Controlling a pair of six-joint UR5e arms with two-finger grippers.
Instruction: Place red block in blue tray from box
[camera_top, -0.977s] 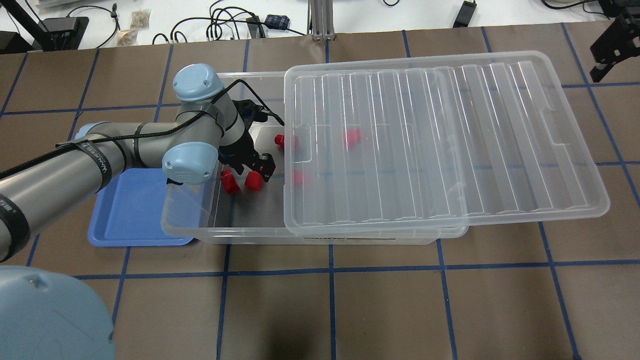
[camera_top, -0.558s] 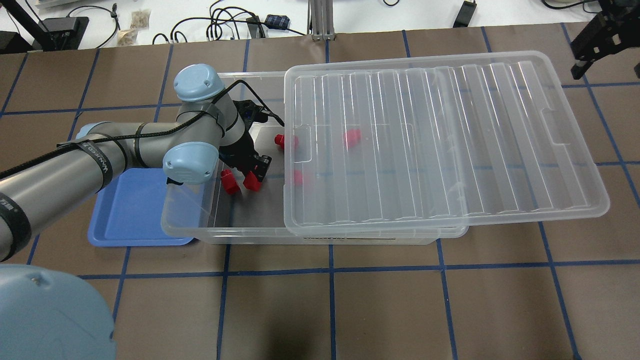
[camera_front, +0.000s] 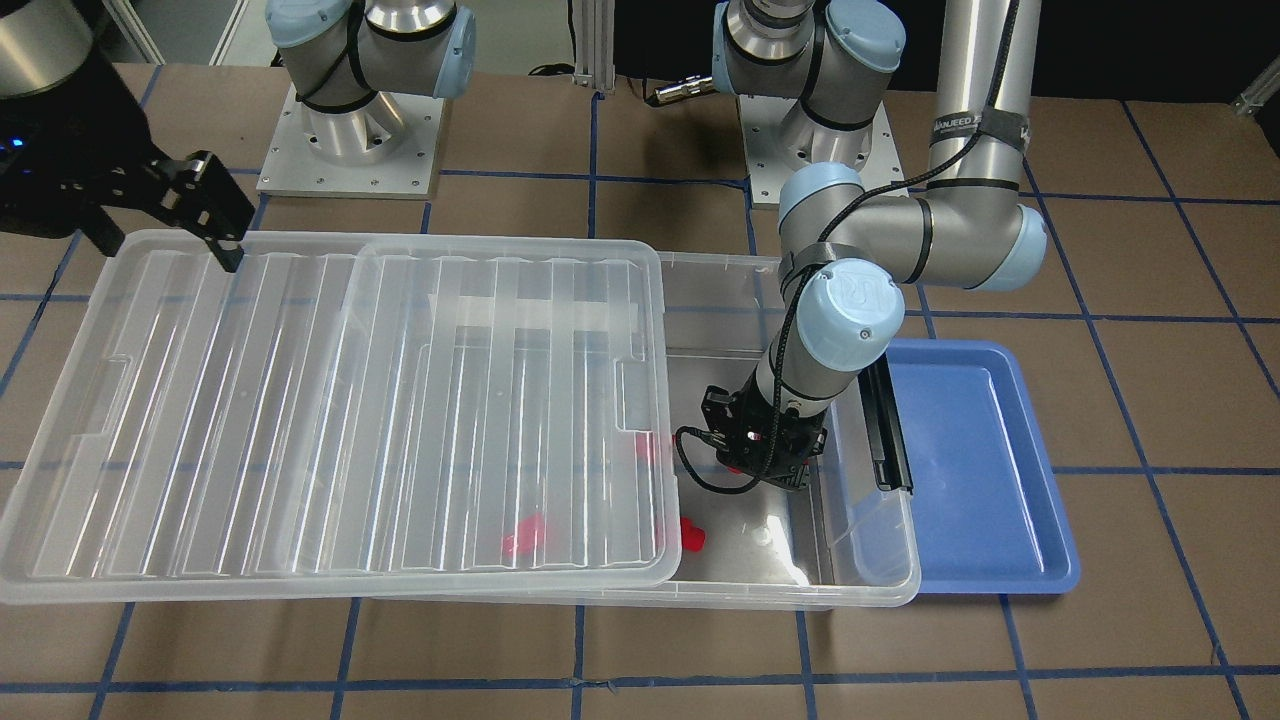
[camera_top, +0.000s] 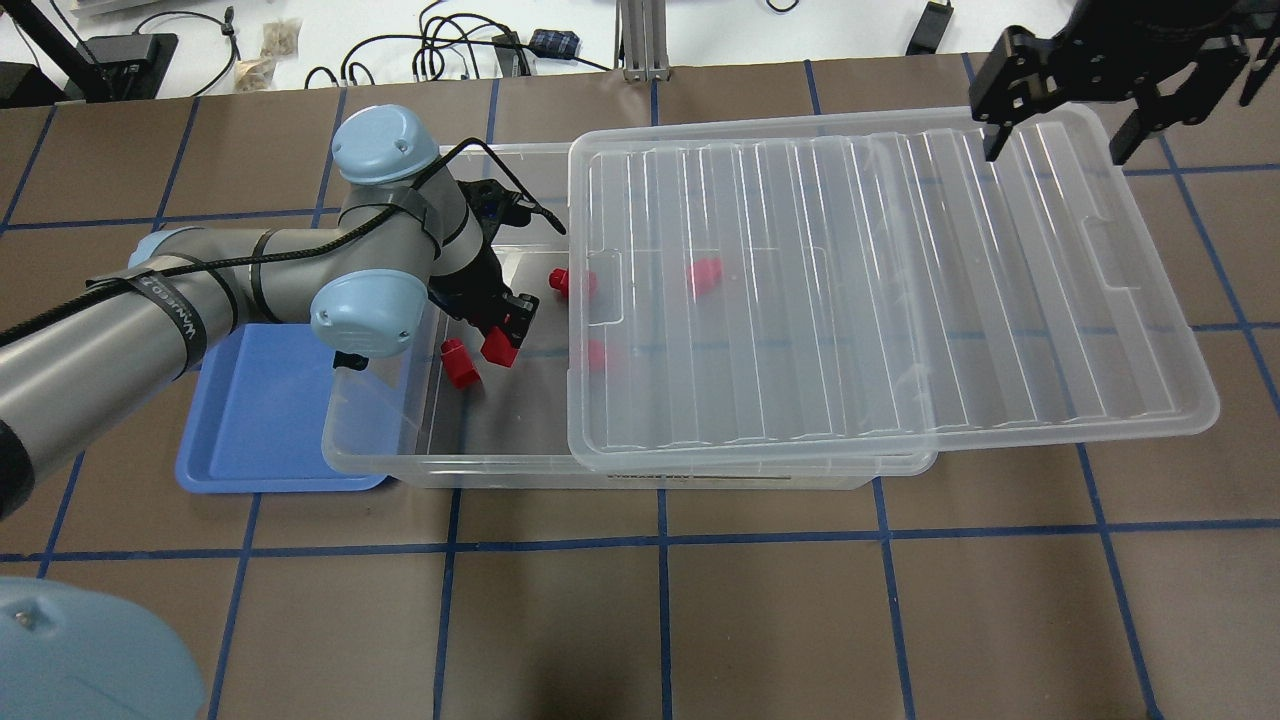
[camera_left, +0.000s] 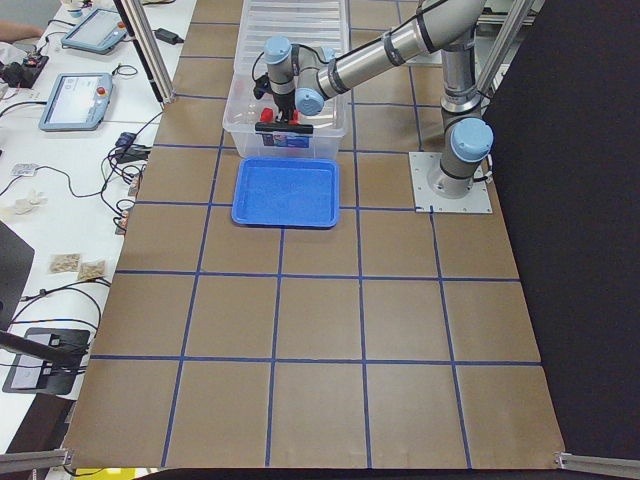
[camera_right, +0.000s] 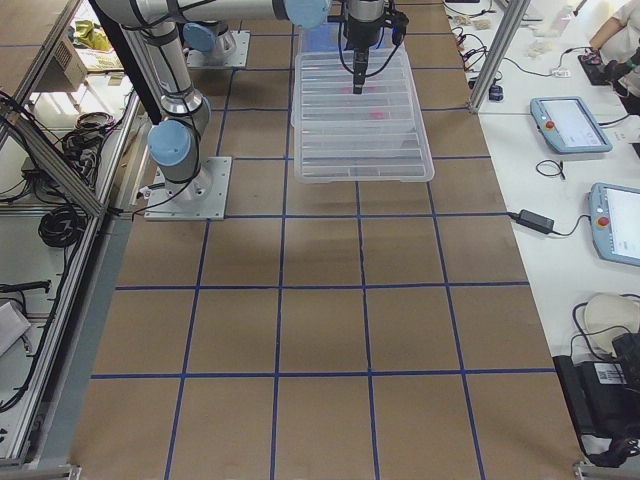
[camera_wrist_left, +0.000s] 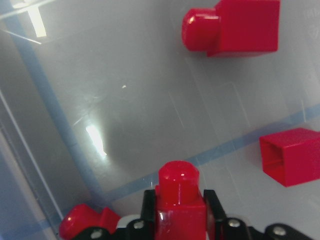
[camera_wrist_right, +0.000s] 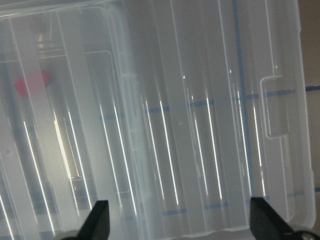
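Fingers (camera_wrist_left: 148, 210) pinching the small red plastic block (camera_wrist_left: 180, 215), the left gripper (camera_top: 503, 340) should rise above the clear plastic box (camera_top: 380, 457) wall before swinging to nine o'clock over the shallow light-blue tray (camera_top: 250, 425).

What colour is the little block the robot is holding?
Bright red. The red block in the left gripper shows best in the left wrist-mounted view.

Silver-grey tube arms (camera_top: 100, 330), pale-blue joint caps (camera_top: 372, 145) (black cable (camera_top: 300, 245) along the left one).

My left gripper (camera_front: 770, 472) hangs inside the box's (camera_front: 862, 545) open end; the blue tray (camera_front: 985, 450) lies at its nine o'clock.
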